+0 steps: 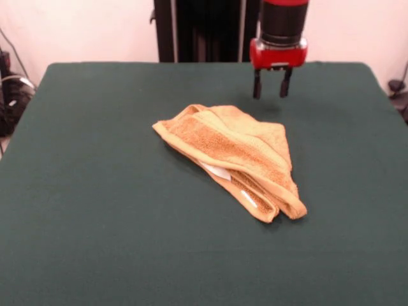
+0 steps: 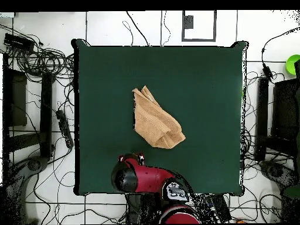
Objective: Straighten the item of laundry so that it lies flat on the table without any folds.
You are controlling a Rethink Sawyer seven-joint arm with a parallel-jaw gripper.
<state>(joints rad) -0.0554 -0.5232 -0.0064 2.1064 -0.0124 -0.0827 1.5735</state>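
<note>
The orange-tan terry towel (image 1: 237, 158) lies folded over itself in a rough triangle near the middle of the dark green table (image 1: 95, 210), with a white tag (image 1: 217, 171) showing at its near edge. In the overhead view the towel (image 2: 155, 120) sits slightly left of the table's centre (image 2: 205, 76). My gripper (image 1: 271, 86) hangs above the table behind the towel, clear of it, with its two black fingers apart and nothing between them. In the overhead view the gripper (image 2: 132, 158) is below the towel, near the robot's side of the table.
Cables and dark equipment lie on the floor around the table (image 2: 47, 105). A green object (image 2: 292, 63) sits at the right edge of the overhead view. The robot's pedestal (image 1: 204, 29) stands behind the table's far edge.
</note>
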